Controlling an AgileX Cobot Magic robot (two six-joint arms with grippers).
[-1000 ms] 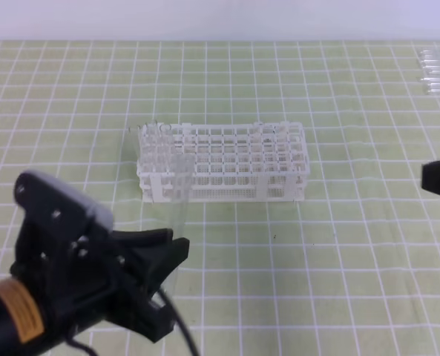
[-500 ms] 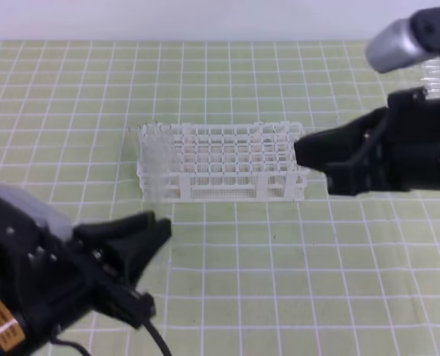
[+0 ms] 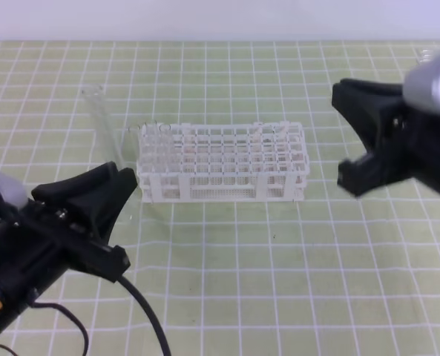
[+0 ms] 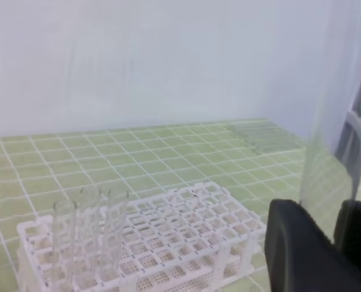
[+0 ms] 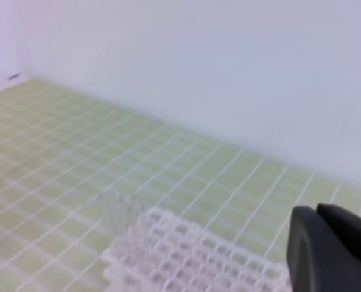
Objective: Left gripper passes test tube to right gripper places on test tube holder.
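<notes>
Upright between the tips of the left gripper [image 3: 119, 194], the test tube [image 3: 108, 135] rises with a slight tilt, its open rim at the top and leaning toward the far left, its lower part caught in the black jaws. In the left wrist view the same tube [image 4: 341, 115] stands as a tall clear column running off the top edge, with the two dark fingers [image 4: 302, 255] pressed in on either side of its base, so the claw is closed around the glass. Just to the right of the tube in the overhead view sits the test tube holder [image 3: 223, 162], a white lattice rack resting on the green gridded mat [image 3: 279, 282]; tube and rack are close but apart. A few other clear tubes [image 4: 86, 234] already stand in the holes at the rack's left end. Beyond the rack's right end hangs the right gripper [image 3: 346, 137], above the mat and well apart from the held tube. In its own wrist view the two black jaw tips [image 5: 326, 249] lie pressed together with nothing between them, so this claw is closed and empty
</notes>
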